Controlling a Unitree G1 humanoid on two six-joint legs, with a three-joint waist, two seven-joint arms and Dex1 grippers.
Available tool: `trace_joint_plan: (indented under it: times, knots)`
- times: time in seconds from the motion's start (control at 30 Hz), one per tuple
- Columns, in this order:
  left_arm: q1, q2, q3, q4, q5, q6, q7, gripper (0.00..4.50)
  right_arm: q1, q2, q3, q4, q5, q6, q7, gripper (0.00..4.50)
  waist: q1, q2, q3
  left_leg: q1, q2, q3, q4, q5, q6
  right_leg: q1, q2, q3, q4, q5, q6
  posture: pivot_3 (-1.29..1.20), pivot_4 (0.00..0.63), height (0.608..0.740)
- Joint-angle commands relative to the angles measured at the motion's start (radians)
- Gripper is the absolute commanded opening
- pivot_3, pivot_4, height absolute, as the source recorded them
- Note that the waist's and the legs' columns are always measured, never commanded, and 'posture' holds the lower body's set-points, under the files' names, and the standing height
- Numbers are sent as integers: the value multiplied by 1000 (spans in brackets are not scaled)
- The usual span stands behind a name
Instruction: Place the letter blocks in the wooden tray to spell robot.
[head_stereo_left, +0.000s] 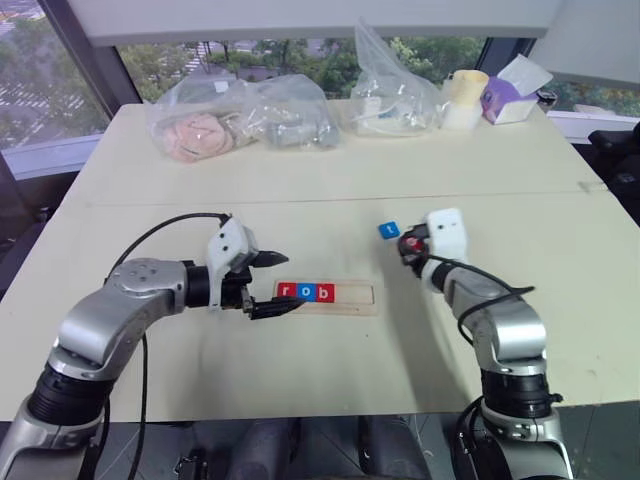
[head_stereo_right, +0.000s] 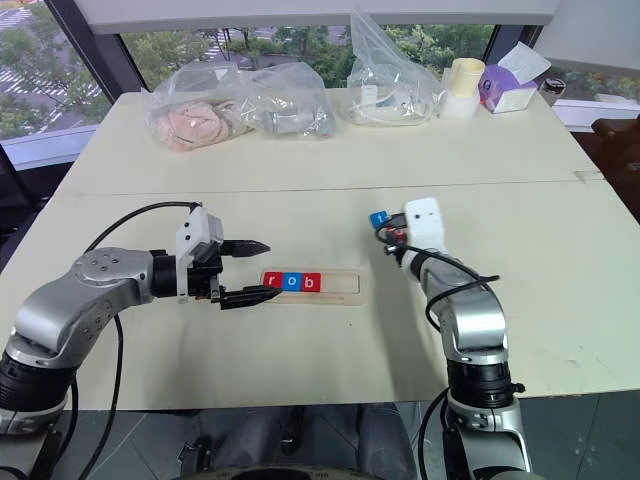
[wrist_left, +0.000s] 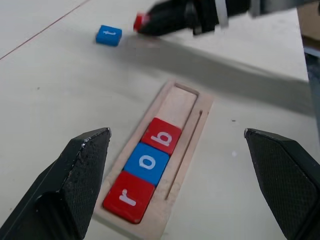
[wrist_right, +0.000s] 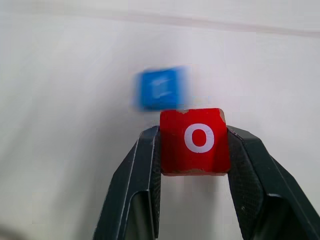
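The left gripper (head_stereo_left: 272, 284) points toward three o'clock with its fingers (wrist_left: 75, 180) spread wide and empty, while the right gripper (wrist_right: 192, 150), reaching toward twelve o'clock, has its fingers clamped on something.

Wooden tray (head_stereo_right: 335, 285) holds r, o, b; blue tile (head_stereo_right: 378, 218) beside right gripper (head_stereo_right: 393, 238); left gripper (head_stereo_right: 252, 270) spread wide.

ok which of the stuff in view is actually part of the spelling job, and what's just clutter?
Job:
- wooden tray, holding r, o, b tiles
- red o tile, clamped in the right gripper
- blue t tile, loose on the table
- left gripper, open beside the tray

Clutter:
- plastic bags at the table's far edge
- cups
- tissue box
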Motion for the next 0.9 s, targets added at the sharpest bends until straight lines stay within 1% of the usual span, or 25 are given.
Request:
trace_joint_plan:
  times: [0.03, 0.17, 0.3, 0.43, 0.5, 0.57, 0.63, 0.67, 0.7, 0.73, 0.77, 0.8, 0.83, 0.87, 0.9]
  knots:
    - [-22, 3, -47, -17, 36, -46, -27, 4500, 88, 44, -9, -195, 2, 134, -53, 1202, -1, 0, 0, 0, 0, 0, -1, 0, 0, 0, 0, 0, 0, 0, 0, 0, 150, 740]
    - [-41, -5, -103, 10, 81, -89, -56, 4500, 164, 140, -26, -324, 0, 251, -111, 1202, -7, 1, 0, 0, 1, 1, -2, 0, 0, -1, 0, 0, 0, -2, -3, 0, 150, 740]
    - [-56, -39, -134, 57, 110, -123, -67, 4500, 178, 184, -36, -334, -8, 277, -140, 1202, -5, 1, 0, 0, 1, 0, -1, 0, 0, -2, 1, 0, 0, -1, -4, 0, 150, 740]
    - [-54, -58, -145, 77, 128, -138, -74, 4500, 182, 212, -7, -338, -22, 289, -174, 1202, -5, 1, 0, 0, 1, 0, -1, 0, 0, -2, 1, 0, -1, -1, -5, 0, 150, 740]
    - [-52, -63, -143, 72, 130, -134, -73, 4500, 195, 215, 7, -335, -13, 287, -166, 2280, -5, 1, 0, 0, 1, 0, -2, 0, 0, -2, 0, 0, -1, -1, -4, 0, 150, 740]
    - [-49, -66, -140, 62, 129, -122, -71, 4500, 202, 206, 9, -324, -14, 284, -163, 3148, -5, 1, 0, 0, 1, 0, -2, 0, 0, -2, 0, 0, -1, -1, -4, 0, 150, 740]
    - [-50, -65, -134, 49, 125, -108, -70, 4500, 198, 186, 7, -321, -16, 279, -156, 4236, -5, 1, 0, 0, 1, 0, -2, 0, 0, -2, 1, 0, -2, -1, -4, 0, 150, 740]
    - [-52, -64, -132, 46, 122, -103, -71, 4500, 196, 177, 6, -323, -16, 273, -151, 4429, -4, 1, 0, 0, 1, 0, -2, 0, 0, -2, 1, 0, -2, -1, -4, 0, 150, 740]
    - [-56, -62, -126, 43, 116, -94, -72, 4500, 191, 157, 4, -324, -6, 251, -129, 4429, -3, 1, 0, 0, 1, 0, -2, 0, 0, -2, 1, 0, -2, -1, -4, 0, 150, 740]
    - [-64, -59, -112, 40, 101, -80, -75, 4500, 185, 95, 16, -316, -8, 201, -95, 4429, -3, 1, 0, 0, 0, 0, -1, 0, 0, -1, 0, 0, -2, -1, -4, 0, 150, 740]
    - [-70, -56, -101, 37, 88, -67, -80, 4500, 180, 7, 43, -297, -18, 124, -44, 4429, -3, 1, 0, 0, 0, 0, -1, 0, 0, -1, 0, 0, -2, -1, -4, 0, 150, 740]
    - [-75, -50, -92, 37, 81, -64, -88, 4500, 179, -120, 77, -254, -43, -34, 49, 4429, -3, 2, 1, -1, 0, 0, 0, 0, 0, -1, 0, 0, -2, -1, -4, 0, 150, 740]
    - [-78, -43, -90, 37, 80, -65, -97, 4500, 181, -215, 87, -205, -51, -167, 127, 4429, -4, 2, 1, -1, -1, 0, 1, 0, 0, -1, -1, 0, -2, -1, -4, 0, 150, 740]
    - [-79, -32, -94, 34, 81, -67, -108, 4500, 183, -276, 74, -153, -27, -254, 202, 4429, -6, 1, 1, -1, -1, 2, 1, 0, 0, 0, -2, 0, -3, 0, -2, 0, 150, 740]
    - [-73, -15, -102, 23, 80, -70, -127, 4500, 193, -330, 46, -95, 30, -334, 319, 4429, -6, 1, 1, -1, -1, 2, 0, 0, 0, 1, -2, 0, -5, 0, -2, 0, 150, 740]
